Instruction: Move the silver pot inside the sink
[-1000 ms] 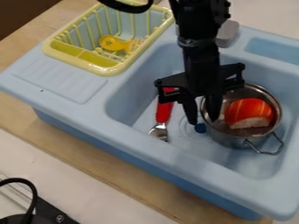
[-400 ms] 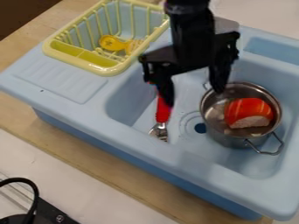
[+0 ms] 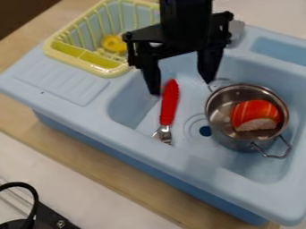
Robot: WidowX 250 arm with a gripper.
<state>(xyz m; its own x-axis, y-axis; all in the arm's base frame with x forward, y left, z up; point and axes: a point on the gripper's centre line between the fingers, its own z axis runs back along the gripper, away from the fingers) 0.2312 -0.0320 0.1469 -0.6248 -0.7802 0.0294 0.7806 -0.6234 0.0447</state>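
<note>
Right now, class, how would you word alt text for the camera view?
A silver pot holding orange food sits in a blue sink, near a red-handled utensil. A black gripper hangs open over the sink.

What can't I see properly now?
In the camera view:
- Yellow toy: partly hidden behind the gripper.
- Pot's bottom: partly covered by the orange-and-white toy food.
- Robot arm: cut off by the top edge.
- Black cable: cut off by the left edge.

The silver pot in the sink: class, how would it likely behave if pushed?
The silver pot looks like metal, so probably stiff. Standing upright and fairly broad, it would likely slide before tipping. The orange food piece inside might shift.
</note>
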